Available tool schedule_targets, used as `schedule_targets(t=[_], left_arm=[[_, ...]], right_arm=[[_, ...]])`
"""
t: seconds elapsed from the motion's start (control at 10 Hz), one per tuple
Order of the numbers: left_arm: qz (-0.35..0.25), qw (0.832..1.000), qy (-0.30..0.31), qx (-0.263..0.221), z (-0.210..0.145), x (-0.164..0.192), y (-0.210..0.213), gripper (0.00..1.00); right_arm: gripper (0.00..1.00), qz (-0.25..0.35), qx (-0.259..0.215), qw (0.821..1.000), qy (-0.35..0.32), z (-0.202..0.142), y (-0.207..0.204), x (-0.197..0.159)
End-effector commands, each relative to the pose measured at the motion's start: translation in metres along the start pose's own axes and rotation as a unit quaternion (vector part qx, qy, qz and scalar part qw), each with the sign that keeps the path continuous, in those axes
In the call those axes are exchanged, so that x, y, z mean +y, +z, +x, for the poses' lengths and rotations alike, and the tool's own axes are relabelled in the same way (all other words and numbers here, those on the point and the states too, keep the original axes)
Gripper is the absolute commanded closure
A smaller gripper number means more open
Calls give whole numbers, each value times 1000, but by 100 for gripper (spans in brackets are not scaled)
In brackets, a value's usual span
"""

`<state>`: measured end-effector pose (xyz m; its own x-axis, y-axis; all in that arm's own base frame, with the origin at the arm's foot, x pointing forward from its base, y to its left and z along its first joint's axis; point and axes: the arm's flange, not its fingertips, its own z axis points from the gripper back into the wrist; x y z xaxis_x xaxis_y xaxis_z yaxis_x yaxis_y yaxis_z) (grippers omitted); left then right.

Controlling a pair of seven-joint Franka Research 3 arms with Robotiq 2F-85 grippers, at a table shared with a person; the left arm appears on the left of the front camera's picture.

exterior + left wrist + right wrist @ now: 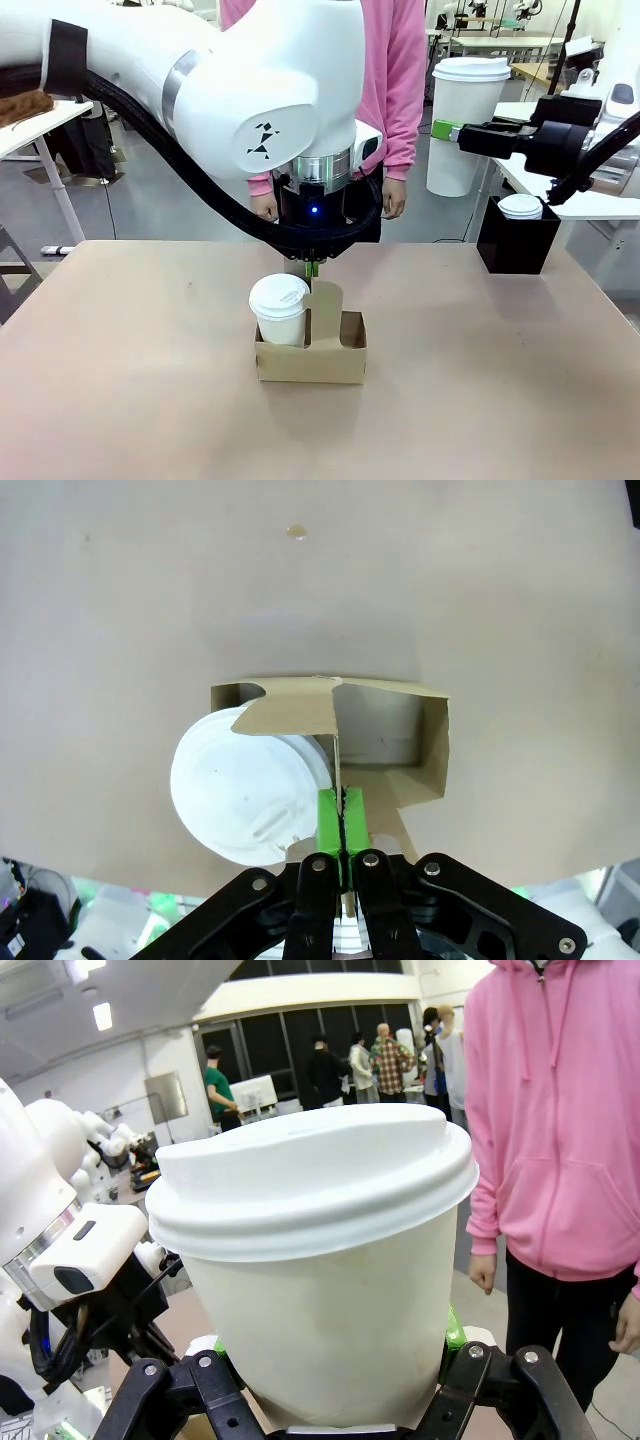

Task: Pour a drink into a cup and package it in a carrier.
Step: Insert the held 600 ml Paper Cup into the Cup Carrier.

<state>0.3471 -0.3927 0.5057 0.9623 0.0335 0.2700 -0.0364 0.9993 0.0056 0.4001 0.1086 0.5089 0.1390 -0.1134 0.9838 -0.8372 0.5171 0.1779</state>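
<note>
Carrier holds one lidded cup; left claw pinches its handle, right claw clamps a second cup.

A grey floor runs past a white side table; dark windows sit under ceiling lights.

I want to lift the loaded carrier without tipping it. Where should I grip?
Grip the carrier by its centre handle panel, from straight above: thin and vertical beside the cup, it suits a two-finger pinch, as the left gripper shows.

Stack of lids in black box
</note>
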Motion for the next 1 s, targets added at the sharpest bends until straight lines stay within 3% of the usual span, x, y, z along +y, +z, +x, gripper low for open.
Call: schedule_targets(t=[0.0,0.1,0.2,0.3,0.4,0.5,0.6,0.9], left_arm=[[2,1000,-2,-1,0,3,2,99],[2,1000,-2,-1,0,3,2,99],[0,1000,0,0,0,0,0,42],[-5,1000,-13,7,0,6,1,41],[-21,999,-22,17,-1,11,6,0],[-34,999,-33,22,-1,16,16,36],[-44,996,-64,37,0,25,28,0],[-88,986,-132,46,4,75,67,0]], right_arm=[[20,3,-4,1000,-1,2,-1,1],[20,3,-4,1000,-1,2,-1,1],[20,3,-4,1000,-1,2,-1,1],[20,3,-4,1000,-1,2,-1,1],[20,3,-4,1000,-1,2,-1,1],[20,0,0,1000,0,0,0,0],[20,32,14,999,-8,-4,-9,-10],[20,158,47,986,4,-35,-31,-24]])
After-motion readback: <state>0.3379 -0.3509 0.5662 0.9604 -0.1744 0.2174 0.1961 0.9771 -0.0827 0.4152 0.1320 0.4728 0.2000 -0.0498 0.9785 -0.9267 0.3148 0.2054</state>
